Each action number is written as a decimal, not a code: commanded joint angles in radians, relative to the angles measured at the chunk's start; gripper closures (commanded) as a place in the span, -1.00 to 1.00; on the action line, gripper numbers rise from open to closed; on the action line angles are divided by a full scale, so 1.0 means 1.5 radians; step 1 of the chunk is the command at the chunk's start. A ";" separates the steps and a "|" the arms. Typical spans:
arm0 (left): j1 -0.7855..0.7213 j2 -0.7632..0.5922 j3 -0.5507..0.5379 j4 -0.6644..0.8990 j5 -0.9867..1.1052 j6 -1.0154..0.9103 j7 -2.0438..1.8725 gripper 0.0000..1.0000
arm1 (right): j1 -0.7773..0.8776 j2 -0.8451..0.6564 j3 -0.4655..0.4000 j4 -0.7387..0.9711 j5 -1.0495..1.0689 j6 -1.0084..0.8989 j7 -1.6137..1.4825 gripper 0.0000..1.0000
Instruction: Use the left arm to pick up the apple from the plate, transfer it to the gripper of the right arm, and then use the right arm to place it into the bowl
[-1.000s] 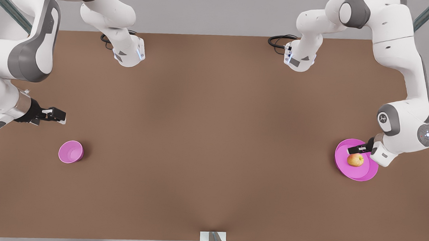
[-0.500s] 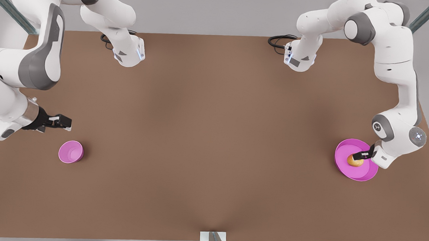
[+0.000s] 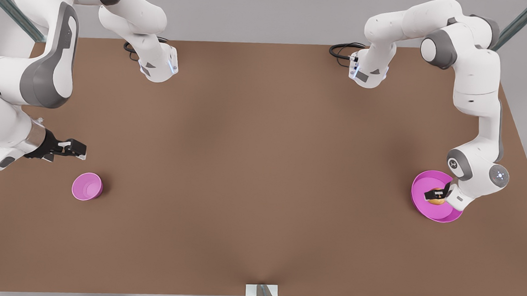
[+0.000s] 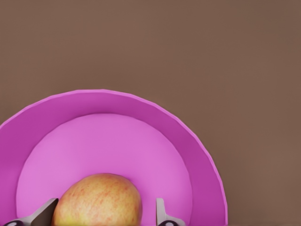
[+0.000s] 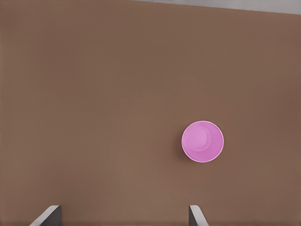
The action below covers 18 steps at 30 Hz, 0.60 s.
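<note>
The apple (image 4: 97,200) sat on the plate (image 4: 188,141), directly between the left gripper's (image 3: 435,194) spread fingers (image 4: 162,215), not yet squeezed. The right gripper (image 3: 72,147), wide open, waited near the bowl (image 3: 87,186).

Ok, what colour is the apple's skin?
Yellow with a red-orange speckled blush; the apple shows best in the left wrist view.
</note>
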 commanded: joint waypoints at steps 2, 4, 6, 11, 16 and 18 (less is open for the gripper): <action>0.001 0.000 0.000 -0.003 -0.001 0.003 0.042 -1.00 | 0.000 -0.001 0.000 0.000 0.001 0.000 -0.002 -1.00; 0.003 0.000 0.000 -0.007 -0.001 0.003 0.043 -1.00 | 0.000 -0.001 0.000 0.000 0.001 0.000 -0.002 -1.00; 0.004 0.000 0.000 -0.008 -0.001 0.002 0.043 -1.00 | 0.000 -0.001 0.000 0.000 0.001 0.000 -0.002 -1.00; 0.010 0.010 0.000 -0.006 -0.001 0.003 0.043 -0.71 | -0.001 -0.001 0.000 0.000 0.001 0.000 -0.002 -1.00; 0.010 0.013 0.000 -0.006 -0.001 0.003 0.044 -0.56 | -0.002 0.000 0.000 0.000 0.001 0.000 -0.003 -1.00; 0.009 0.013 0.000 -0.005 -0.001 0.003 0.044 -0.53 | -0.002 0.000 0.000 0.000 0.001 0.000 -0.003 -1.00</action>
